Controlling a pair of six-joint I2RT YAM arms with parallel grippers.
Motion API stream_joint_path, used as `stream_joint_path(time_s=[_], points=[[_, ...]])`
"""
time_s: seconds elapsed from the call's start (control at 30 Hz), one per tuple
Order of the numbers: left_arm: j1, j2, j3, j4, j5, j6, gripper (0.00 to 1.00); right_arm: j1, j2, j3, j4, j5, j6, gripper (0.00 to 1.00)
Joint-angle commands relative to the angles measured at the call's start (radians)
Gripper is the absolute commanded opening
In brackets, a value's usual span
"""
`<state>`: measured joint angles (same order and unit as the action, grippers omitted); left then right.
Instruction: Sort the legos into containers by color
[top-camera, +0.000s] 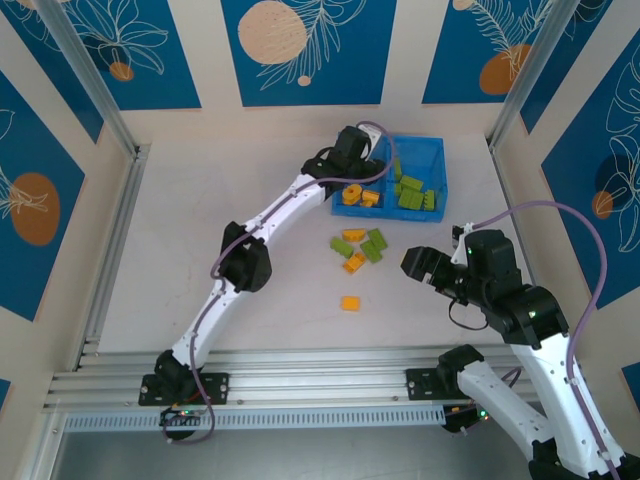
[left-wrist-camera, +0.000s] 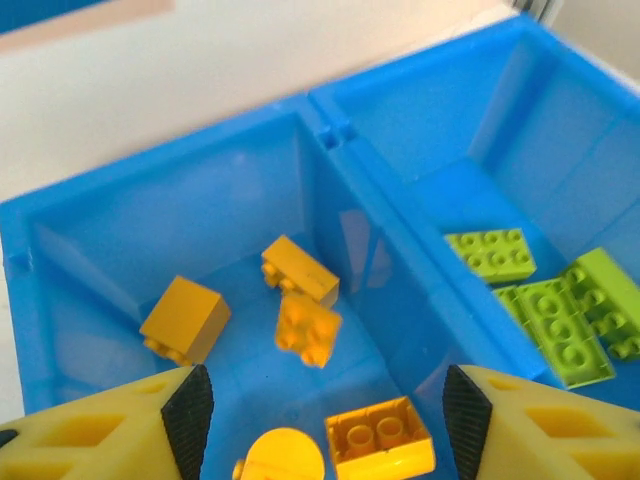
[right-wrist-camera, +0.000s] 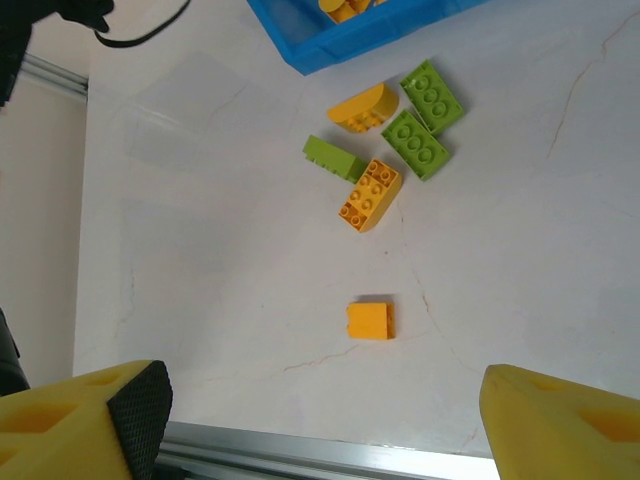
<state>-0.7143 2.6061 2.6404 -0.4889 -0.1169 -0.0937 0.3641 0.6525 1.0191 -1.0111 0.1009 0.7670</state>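
Note:
My left gripper (left-wrist-camera: 325, 410) hangs open over the left compartment of the blue tray (left-wrist-camera: 390, 260), with nothing between its fingers. Under it lie several orange legos: a block (left-wrist-camera: 185, 320), a long brick (left-wrist-camera: 300, 270), a studded brick (left-wrist-camera: 380, 440) and a round piece (left-wrist-camera: 283, 458). One orange lego (left-wrist-camera: 308, 328) looks blurred. Lime green legos (left-wrist-camera: 560, 330) fill the right compartment. My right gripper (right-wrist-camera: 320, 410) stands open above the table, near a lone orange lego (right-wrist-camera: 370, 320). A loose cluster of orange (right-wrist-camera: 369, 194) and green legos (right-wrist-camera: 414, 143) lies farther off.
In the top view the tray (top-camera: 425, 145) sits at the back right, with the left gripper (top-camera: 345, 172) at its left end. The right gripper (top-camera: 412, 265) is right of the loose cluster (top-camera: 360, 248). An aluminium rail (right-wrist-camera: 300, 455) runs along the near edge.

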Motion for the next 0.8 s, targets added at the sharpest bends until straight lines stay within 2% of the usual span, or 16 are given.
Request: stream_joint_path(time_s=[0.0,0.07,0.13,0.3,0.4,0.57,0.77], points=[[-0.008,-0.146,0.041,0.003,0.039,0.015,0.66,-0.002,-0.004,-0.010,-0.011,0.003,0.005,0.82],[-0.014,-0.231,-0.005,-0.020,0.069,0.014,0.66,-0.001,0.005,-0.032,0.011,-0.001,-0.010,0.82],[-0.021,-0.359,-0.139,0.007,0.108,0.014,0.65,0.003,0.031,-0.054,0.030,0.003,-0.034,0.83],[-0.049,-0.810,-0.746,0.286,0.204,0.074,0.66,0.031,0.176,-0.094,0.091,0.039,-0.131,0.82],[-0.068,-1.042,-1.023,0.350,0.268,0.172,0.67,0.059,0.306,-0.103,0.138,0.069,-0.204,0.82],[-0.099,-1.355,-1.362,0.318,0.317,0.377,0.76,0.090,0.545,-0.088,0.228,0.105,-0.302,0.74],[-0.109,-1.594,-1.589,0.139,0.403,0.615,0.94,0.099,0.808,-0.017,0.292,0.191,-0.359,0.70]])
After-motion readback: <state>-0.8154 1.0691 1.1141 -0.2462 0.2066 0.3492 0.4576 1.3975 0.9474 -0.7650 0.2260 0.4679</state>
